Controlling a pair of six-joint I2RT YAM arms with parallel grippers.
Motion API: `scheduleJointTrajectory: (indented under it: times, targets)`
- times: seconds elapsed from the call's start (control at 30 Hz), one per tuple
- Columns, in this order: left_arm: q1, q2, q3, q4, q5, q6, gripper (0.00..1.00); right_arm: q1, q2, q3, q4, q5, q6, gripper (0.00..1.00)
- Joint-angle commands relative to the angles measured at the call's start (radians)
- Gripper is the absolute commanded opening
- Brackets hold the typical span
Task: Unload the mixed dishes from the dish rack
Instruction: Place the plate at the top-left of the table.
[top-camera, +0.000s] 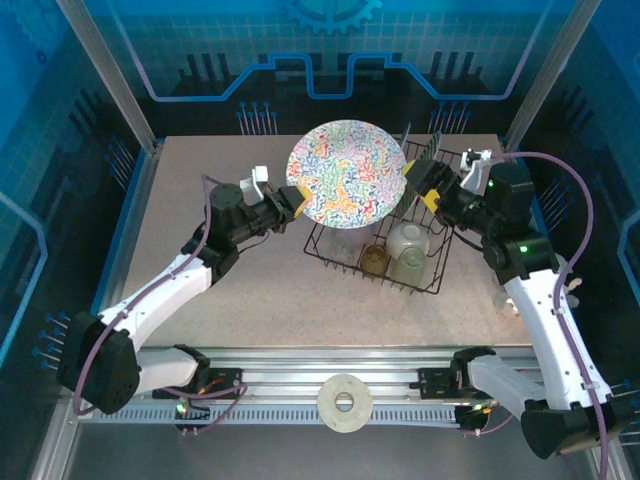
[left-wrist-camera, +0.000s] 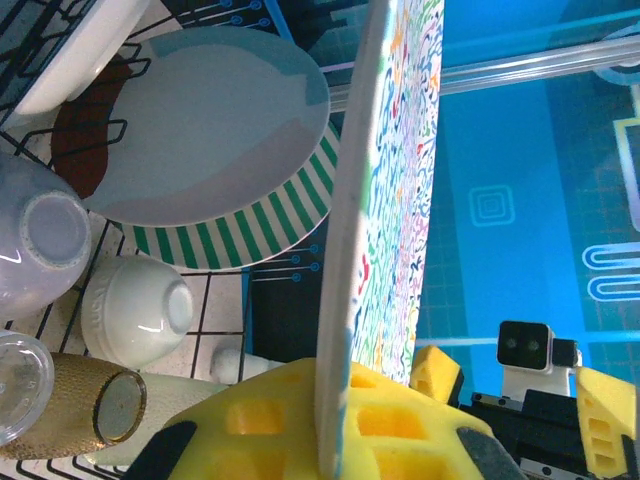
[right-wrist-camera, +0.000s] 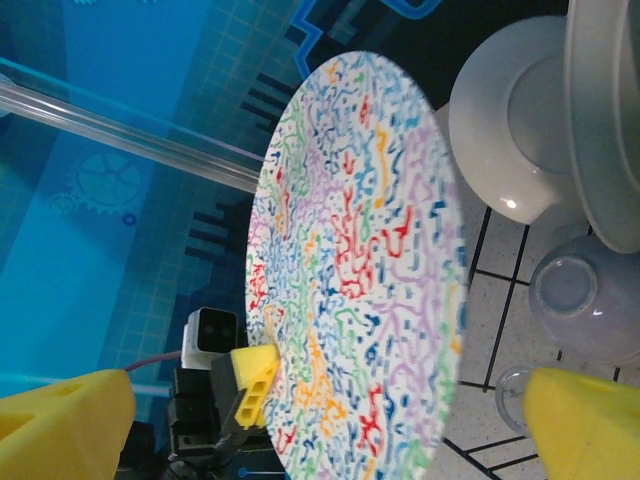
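On the speckled counter (top-camera: 250, 290) sits the black wire dish rack (top-camera: 335, 252), amber cup (top-camera: 375, 259) and cream cup (top-camera: 405, 238) at its near end; above it, left claw (top-camera: 291, 200) clamps the round plate of multicoloured squiggles (top-camera: 345, 173), right claw (top-camera: 421, 186) spread wide at the opposite rim.

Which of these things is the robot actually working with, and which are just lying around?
Part of the job: colourful plate in the left gripper, green-striped plate, cups, dish rack.
Lying about: white ring on the front rail.
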Motion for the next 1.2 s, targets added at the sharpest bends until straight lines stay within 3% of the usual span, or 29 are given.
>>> scheduleJointTrajectory:
  times: [0.0,0.37,0.47,0.6,0.87,1.17]
  targets:
    - [0.053,-0.076,0.031,0.041,-0.009,0.000,0.00,0.013,-0.031,-0.015,-0.003,0.039,-0.053,1.00]
    - [0.401,-0.171,0.011,-0.076,0.043,0.047,0.00,0.009,-0.083,-0.038,-0.051,0.100,-0.097,1.00]
    - [0.493,-0.157,-0.008,-0.097,0.055,0.066,0.00,0.003,-0.092,-0.024,-0.109,0.158,-0.105,1.00]
    - [0.600,-0.087,-0.040,-0.065,0.087,0.073,0.00,-0.044,-0.098,-0.021,-0.163,0.134,-0.080,1.00]
    - [0.708,0.126,-0.048,-0.027,0.158,0.139,0.00,-0.088,-0.143,-0.086,-0.143,0.075,-0.112,1.00]
    - [0.728,0.365,0.060,-0.047,0.166,0.188,0.00,-0.107,-0.140,-0.139,-0.085,-0.028,-0.100,1.00]
